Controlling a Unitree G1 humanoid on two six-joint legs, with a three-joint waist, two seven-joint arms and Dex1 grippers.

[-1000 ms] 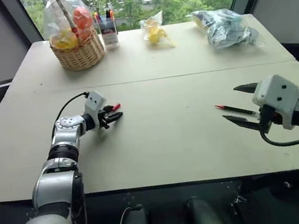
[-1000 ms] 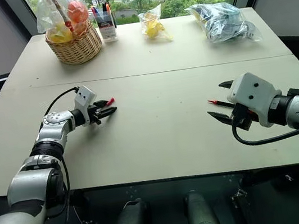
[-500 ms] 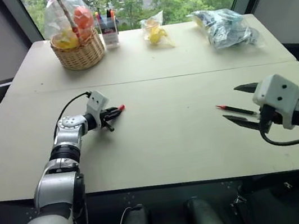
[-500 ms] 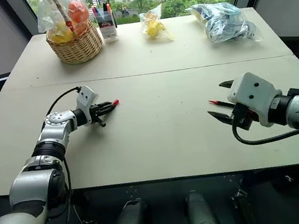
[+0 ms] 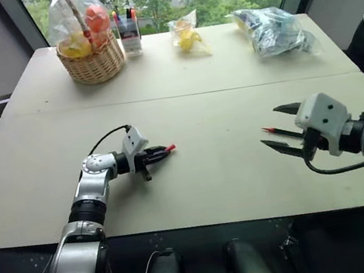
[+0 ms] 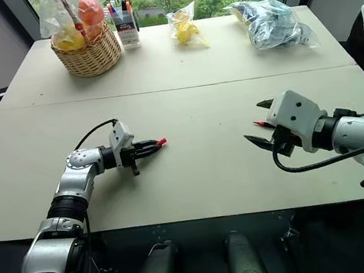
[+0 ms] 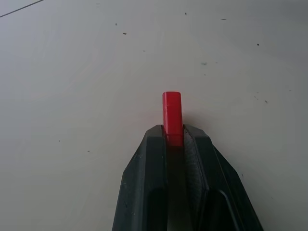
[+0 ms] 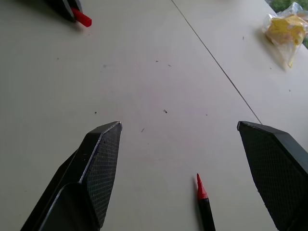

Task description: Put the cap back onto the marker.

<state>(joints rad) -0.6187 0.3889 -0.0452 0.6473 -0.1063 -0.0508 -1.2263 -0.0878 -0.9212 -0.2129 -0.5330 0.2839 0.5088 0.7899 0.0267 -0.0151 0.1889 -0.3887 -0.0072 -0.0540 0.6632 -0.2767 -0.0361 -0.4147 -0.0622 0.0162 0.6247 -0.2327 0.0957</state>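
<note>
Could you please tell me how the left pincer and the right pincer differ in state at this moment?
The left pincer is shut on the tiny red plastic cap, which sticks out past its fingertips; the right pincer stands wide open and holds nothing. The left one points across the table toward the right one, which has the thin dark marker with the red tip lying between its fingers. Both have two black fingers.

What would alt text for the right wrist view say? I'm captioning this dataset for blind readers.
The right gripper is open above a pale table, its two black fingers straddling the red tip of the marker. Farther off, the left gripper holds the red cap.
</note>
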